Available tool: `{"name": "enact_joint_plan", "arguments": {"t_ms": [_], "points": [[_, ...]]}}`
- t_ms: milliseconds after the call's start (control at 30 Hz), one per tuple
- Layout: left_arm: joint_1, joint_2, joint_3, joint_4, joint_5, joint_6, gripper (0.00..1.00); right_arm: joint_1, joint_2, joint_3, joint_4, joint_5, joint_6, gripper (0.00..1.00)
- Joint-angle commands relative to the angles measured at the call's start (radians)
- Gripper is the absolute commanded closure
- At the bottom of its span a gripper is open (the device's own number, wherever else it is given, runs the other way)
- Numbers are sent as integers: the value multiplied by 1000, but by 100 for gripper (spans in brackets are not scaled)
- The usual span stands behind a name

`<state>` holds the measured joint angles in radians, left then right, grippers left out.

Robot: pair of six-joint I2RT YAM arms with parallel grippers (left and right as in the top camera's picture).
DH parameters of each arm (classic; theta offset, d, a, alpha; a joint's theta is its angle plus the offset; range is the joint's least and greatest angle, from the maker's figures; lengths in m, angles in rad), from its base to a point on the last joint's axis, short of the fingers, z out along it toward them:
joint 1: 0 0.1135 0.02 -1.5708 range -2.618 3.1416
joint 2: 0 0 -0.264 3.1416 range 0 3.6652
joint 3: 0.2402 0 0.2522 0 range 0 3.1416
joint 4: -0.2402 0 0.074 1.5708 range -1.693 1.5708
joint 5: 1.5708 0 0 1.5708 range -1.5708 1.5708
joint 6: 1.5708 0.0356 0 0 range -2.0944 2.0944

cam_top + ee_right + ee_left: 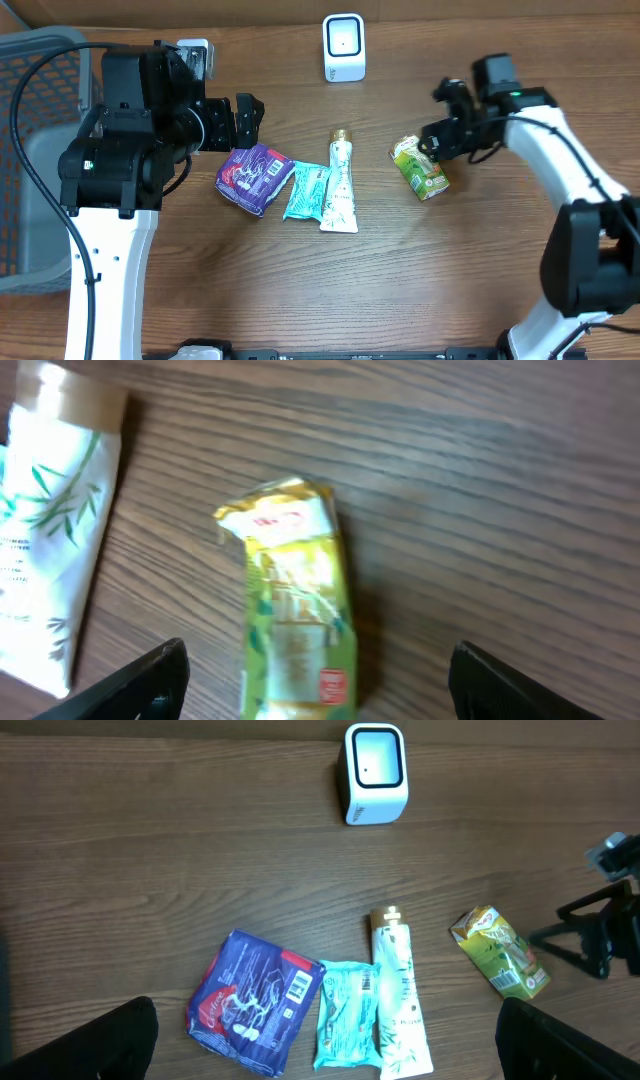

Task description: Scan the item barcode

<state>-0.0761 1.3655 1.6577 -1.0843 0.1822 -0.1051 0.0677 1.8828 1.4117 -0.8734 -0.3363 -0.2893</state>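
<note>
My right fingers (145, 685) hang spread, holding nothing, either side of the green pack (295, 620) lying flat right of centre on the worktop (470, 285), so I'd come down square, pinch its long sides, and keep its printed faces uncovered for the scanner (343, 47) at the far edge.

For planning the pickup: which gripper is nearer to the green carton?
Right. The right gripper hovers directly at the green carton; the left gripper is far across the table, beside the purple packet.
</note>
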Motion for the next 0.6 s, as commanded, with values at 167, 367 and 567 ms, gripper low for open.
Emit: {"name": "enact_joint_plan", "arguments": {"t_ms": [167,367,567], "points": [[4,9,13,3,-9,-14,0,-201,154,9,-79,-430,-37,12],[4,9,13,3,-9,-14,0,-200,270,8,-109,-486,-50,12],[4,9,13,3,-9,-14,0,-182,288,1,-123,-516,-113,12]]}}
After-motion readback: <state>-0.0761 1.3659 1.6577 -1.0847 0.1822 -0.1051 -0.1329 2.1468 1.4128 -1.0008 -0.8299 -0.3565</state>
